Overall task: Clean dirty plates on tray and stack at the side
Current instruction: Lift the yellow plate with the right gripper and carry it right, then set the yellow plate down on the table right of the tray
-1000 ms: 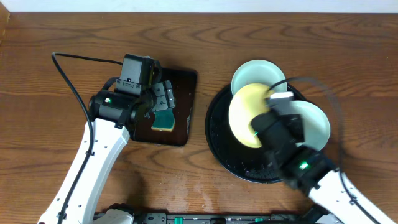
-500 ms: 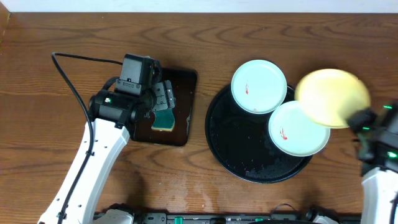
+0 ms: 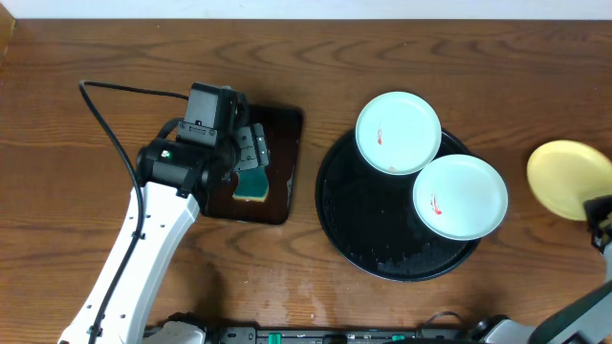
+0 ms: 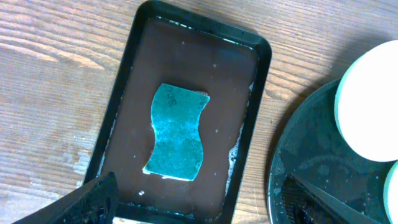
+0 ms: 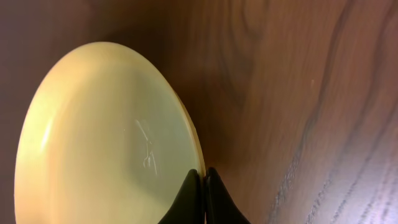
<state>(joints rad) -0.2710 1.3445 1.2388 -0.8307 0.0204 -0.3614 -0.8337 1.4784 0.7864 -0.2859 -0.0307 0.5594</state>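
Two white plates with small red smears lie on the round black tray [image 3: 361, 225]. One plate [image 3: 398, 132] overhangs the tray's back rim and the other plate [image 3: 459, 196] sits at its right. A pale yellow plate [image 3: 569, 177] is off the tray, over the wood at the far right. My right gripper [image 3: 599, 206] is shut on its rim. The right wrist view shows the fingertips [image 5: 203, 177] pinching the yellow plate [image 5: 106, 137] at its edge. My left gripper [image 4: 199, 205] stands open above the rectangular tray, holding nothing.
A small rectangular black tray [image 3: 287, 191] left of the round tray holds a teal sponge [image 4: 177, 132] in a wet film. A black cable [image 3: 115, 91] loops from the left arm across the back left of the table.
My right arm has carried the yellow plate from above the round tray out to the right, past the tray's rim. The two white plates are now uncovered. The left arm has not moved.
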